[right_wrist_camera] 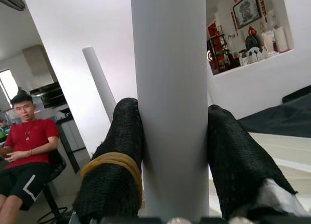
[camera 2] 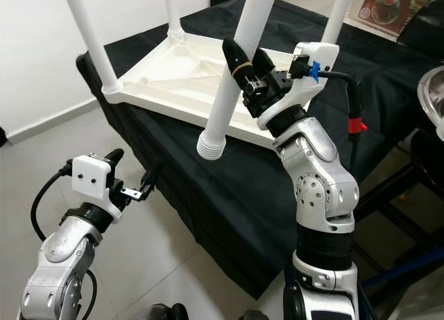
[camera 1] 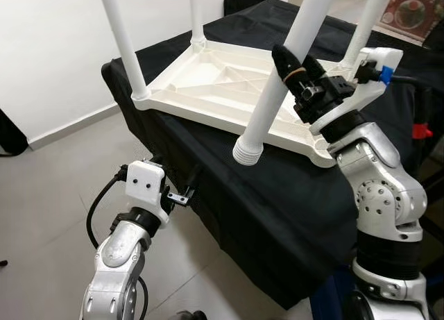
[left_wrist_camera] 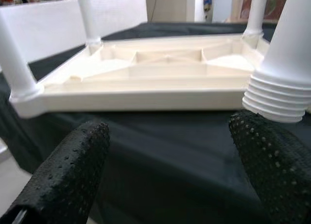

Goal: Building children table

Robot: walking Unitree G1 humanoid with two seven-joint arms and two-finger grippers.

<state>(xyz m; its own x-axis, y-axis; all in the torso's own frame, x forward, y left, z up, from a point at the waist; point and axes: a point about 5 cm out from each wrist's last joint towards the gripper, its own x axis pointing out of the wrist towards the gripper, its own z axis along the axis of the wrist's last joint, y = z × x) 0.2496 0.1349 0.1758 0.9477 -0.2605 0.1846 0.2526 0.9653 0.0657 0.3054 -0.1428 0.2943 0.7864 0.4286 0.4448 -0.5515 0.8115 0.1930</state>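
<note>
A: Nearest, what's there?
B: The left gripper (camera 2: 132,174) hangs low at the near left, its fingers (left_wrist_camera: 73,170) spread apart and holding nothing, just before the black-draped desk (camera 1: 277,223).
A: And beyond?
B: The right gripper (camera 1: 291,64) has its fingers clamped on a loose white plastic table leg (camera 1: 277,84), tilted, threaded end down, over the upside-down white plastic tabletop (camera 1: 208,84) lying on the desk.
</note>
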